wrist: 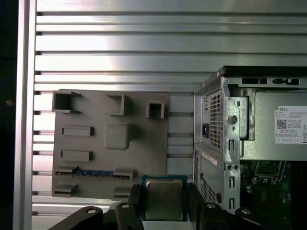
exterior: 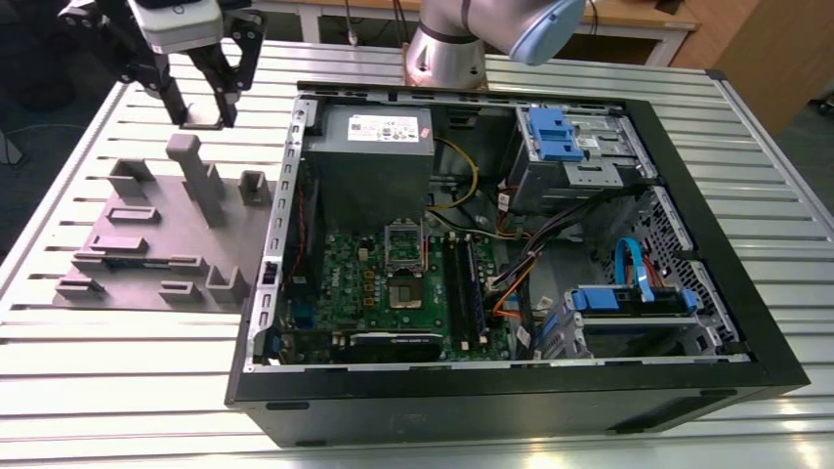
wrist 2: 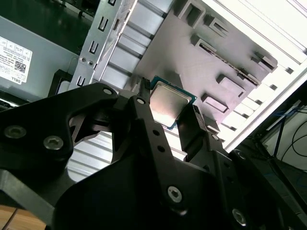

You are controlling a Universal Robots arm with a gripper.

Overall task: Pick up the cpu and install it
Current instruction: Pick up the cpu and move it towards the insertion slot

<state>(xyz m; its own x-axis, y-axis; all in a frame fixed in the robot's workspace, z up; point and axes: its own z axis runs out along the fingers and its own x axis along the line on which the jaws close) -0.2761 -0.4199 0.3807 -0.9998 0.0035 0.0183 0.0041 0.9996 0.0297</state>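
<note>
The cpu (wrist: 164,199) is a small square chip with a silvery top and a green rim. My gripper (wrist: 164,207) is shut on it, with one black finger (wrist: 135,196) on each of two opposite edges. In the second wrist view the cpu (wrist 2: 169,101) sits the same way between the fingers (wrist 2: 144,105). In the exterior view my gripper (exterior: 203,109) hangs above the table at the far left, beyond the grey fixture (exterior: 144,244) and left of the open computer case (exterior: 521,244). The green motherboard (exterior: 391,293) lies inside the case, its metal-framed socket (exterior: 404,249) uncovered.
The grey fixture (wrist: 96,143) carries raised blocks, and a blue-edged strip (wrist: 91,173) lies in one slot. Inside the case are a power supply (exterior: 371,127), blue drive cages (exterior: 561,132), loose cables (exterior: 548,244) and a memory stick (exterior: 463,283) beside the socket. The table is ribbed aluminium (exterior: 131,371).
</note>
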